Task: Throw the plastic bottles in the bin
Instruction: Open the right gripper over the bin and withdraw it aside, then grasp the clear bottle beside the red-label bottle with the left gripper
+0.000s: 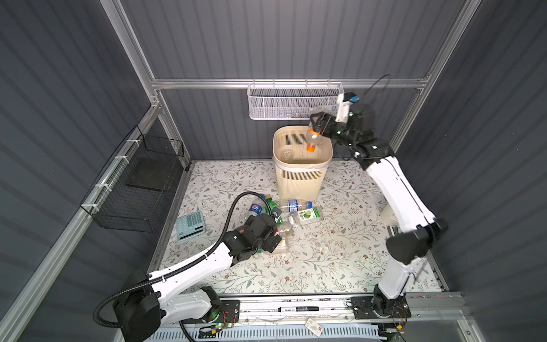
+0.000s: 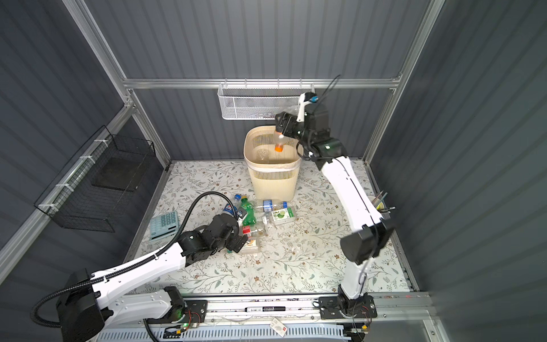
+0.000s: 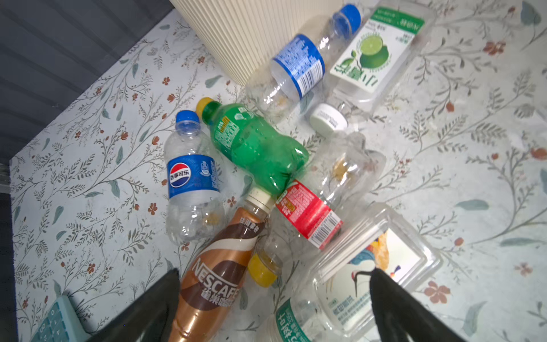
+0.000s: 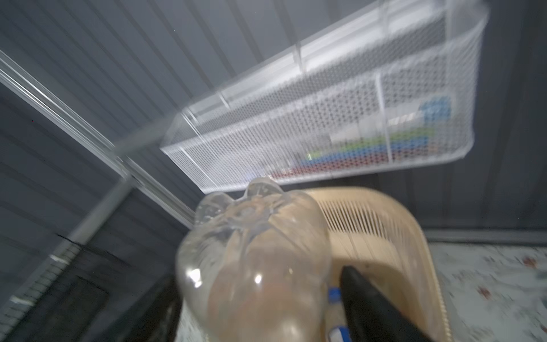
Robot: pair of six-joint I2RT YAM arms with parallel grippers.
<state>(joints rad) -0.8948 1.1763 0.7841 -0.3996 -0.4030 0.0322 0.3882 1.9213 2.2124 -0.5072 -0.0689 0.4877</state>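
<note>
The beige slatted bin [image 1: 299, 177] [image 2: 273, 180] stands at the back. Above its rim my right gripper [image 1: 318, 123] [image 2: 282, 121] [image 4: 260, 296] is open; a clear bottle with an orange cap [image 1: 312, 139] [image 4: 251, 251] hangs cap-down between its fingers, with a gap on one side. My left gripper [image 1: 275, 239] [image 3: 274, 271] is open just over the pile of plastic bottles. Between its fingers lie a brown Nescafe bottle [image 3: 216, 281] and a yellow-capped clear one [image 3: 263, 269]. Beyond them are a green bottle and a Pepsi bottle.
A white mesh basket [image 1: 296, 102] hangs on the back wall right above the bin. A black wire basket [image 1: 139, 183] is on the left wall. A teal calculator [image 1: 191, 226] lies left of the pile. A cup of pens [image 2: 377, 202] stands at the right edge.
</note>
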